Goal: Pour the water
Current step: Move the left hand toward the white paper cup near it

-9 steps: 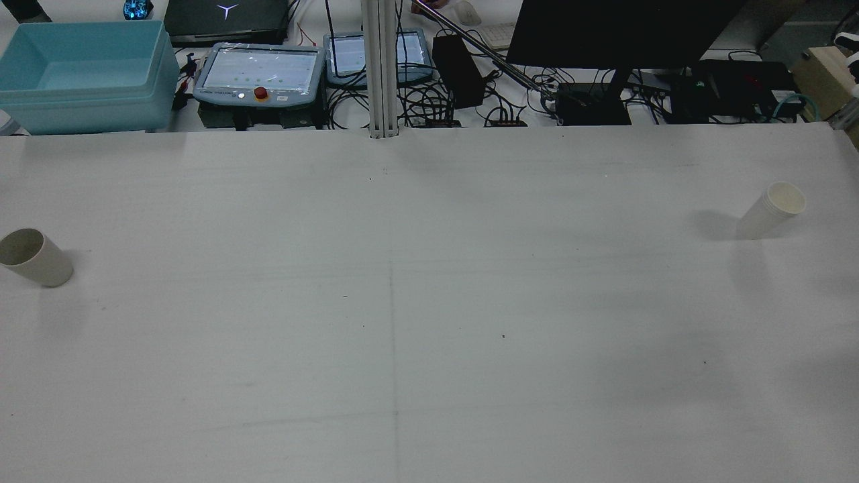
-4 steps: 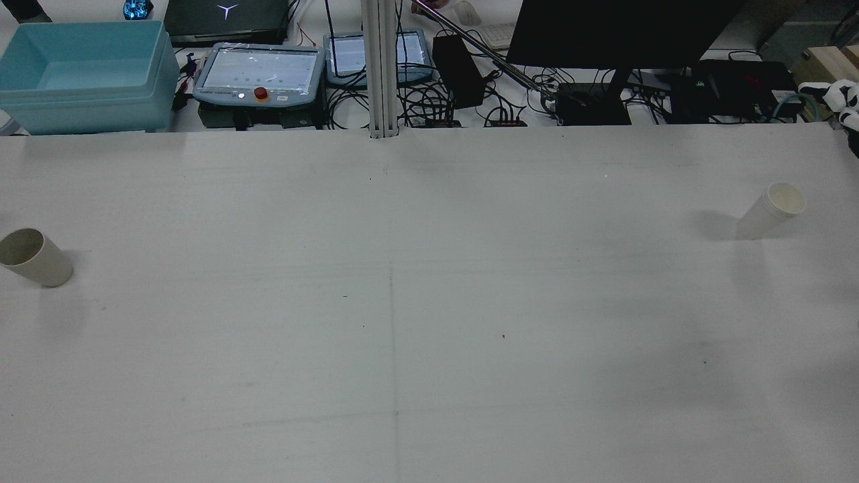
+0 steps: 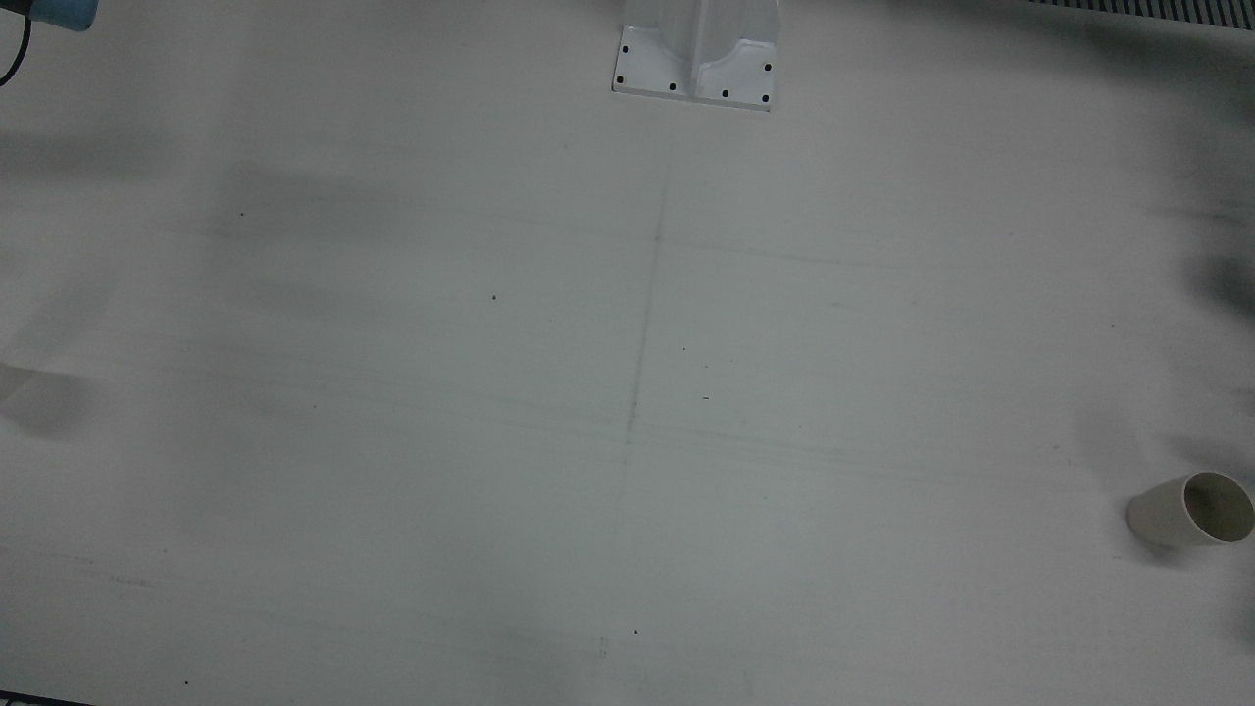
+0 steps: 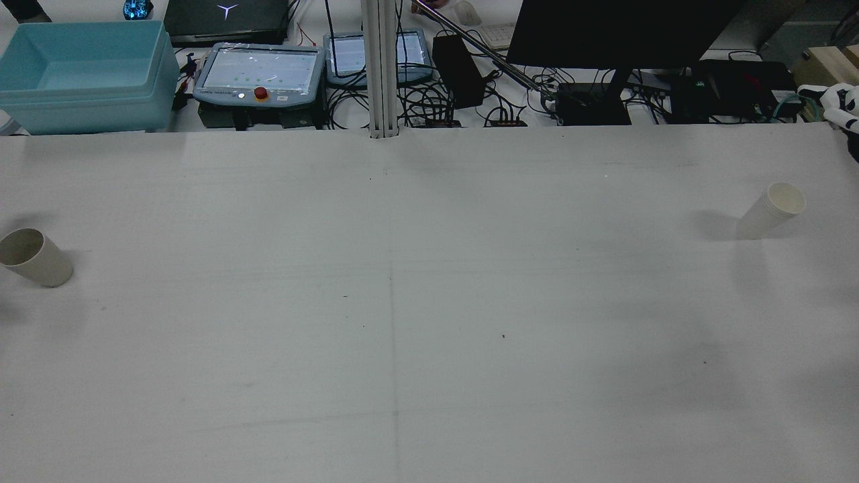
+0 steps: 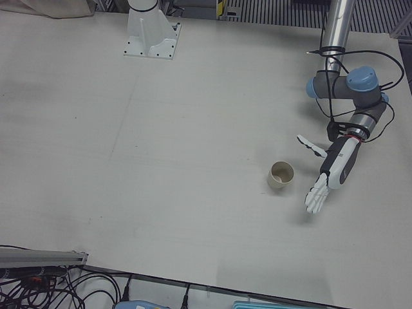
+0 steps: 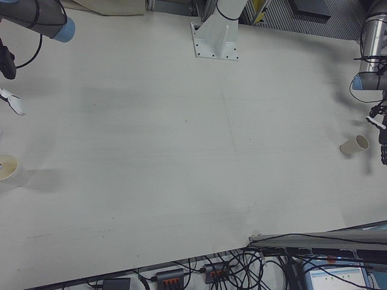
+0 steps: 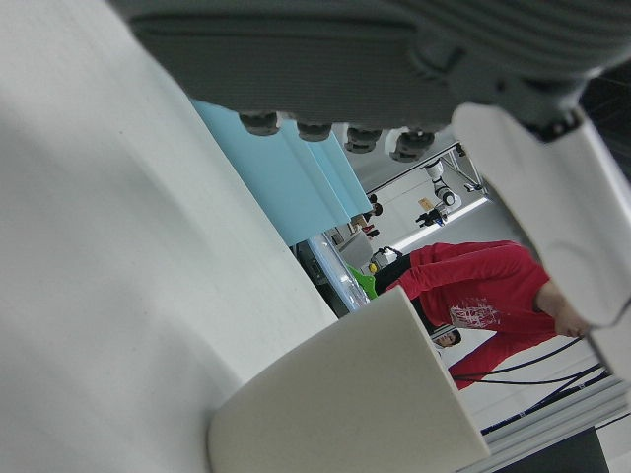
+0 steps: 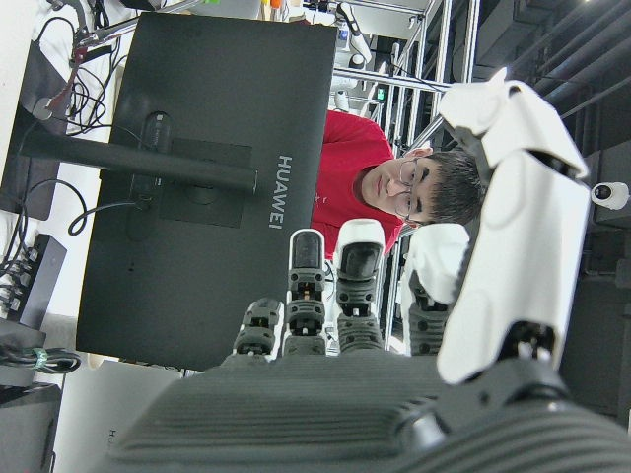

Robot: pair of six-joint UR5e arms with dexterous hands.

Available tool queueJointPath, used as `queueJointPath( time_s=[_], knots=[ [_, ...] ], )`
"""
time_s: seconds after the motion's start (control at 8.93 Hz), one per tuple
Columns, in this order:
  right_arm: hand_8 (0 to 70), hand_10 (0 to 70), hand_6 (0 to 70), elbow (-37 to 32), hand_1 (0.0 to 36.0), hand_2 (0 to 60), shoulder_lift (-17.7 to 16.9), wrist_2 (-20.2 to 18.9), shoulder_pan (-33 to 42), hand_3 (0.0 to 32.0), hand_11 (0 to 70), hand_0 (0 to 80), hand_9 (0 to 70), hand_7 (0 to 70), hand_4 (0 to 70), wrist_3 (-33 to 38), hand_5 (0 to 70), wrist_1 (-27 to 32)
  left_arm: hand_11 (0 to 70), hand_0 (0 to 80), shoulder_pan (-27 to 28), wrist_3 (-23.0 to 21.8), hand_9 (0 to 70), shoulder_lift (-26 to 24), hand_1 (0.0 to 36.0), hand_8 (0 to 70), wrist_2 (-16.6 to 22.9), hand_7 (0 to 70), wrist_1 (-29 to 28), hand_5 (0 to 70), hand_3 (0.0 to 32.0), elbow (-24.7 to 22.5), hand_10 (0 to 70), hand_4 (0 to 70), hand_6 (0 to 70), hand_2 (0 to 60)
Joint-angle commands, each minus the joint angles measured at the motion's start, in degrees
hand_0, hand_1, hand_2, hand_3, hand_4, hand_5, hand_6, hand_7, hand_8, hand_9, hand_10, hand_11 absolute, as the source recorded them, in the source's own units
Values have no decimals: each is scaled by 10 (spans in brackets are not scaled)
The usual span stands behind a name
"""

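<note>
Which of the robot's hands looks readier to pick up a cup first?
Probably the left. The left hand hangs open right beside the beige cup; the right hand is farther from the white cup.

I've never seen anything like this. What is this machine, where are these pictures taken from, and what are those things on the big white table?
It is a robot with two arms, each ending in a many-fingered hand. Fixed cameras look across the white table from behind the robot and from the opposite side; two more ride on the hands. A beige cup stands beside the open left hand, which holds nothing. A stack of white paper cups stands on the other side, apart from the right hand at that view's edge, its fingers spread in its own camera. The job is pouring water; nothing is held yet.
</note>
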Motion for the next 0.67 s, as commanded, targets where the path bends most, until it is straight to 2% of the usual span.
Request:
queueJointPath(
  time_s=[0.0, 0.56],
  knots=[
    [208, 71, 406, 4, 199, 326, -16, -1, 2, 0, 114, 551, 288, 666, 538, 3, 691, 2, 0, 455, 8, 46, 0, -36, 32, 0, 0, 32, 9, 0, 62, 27, 0, 56, 0, 0],
    [198, 65, 376, 4, 197, 311, -26, -1, 1, 0, 105, 545, 280, 619, 493, 2, 659, 3, 0, 462, 33, 78, 0, -37, 47, 0, 0, 28, 14, 0, 50, 33, 0, 43, 0, 0]
  ],
)
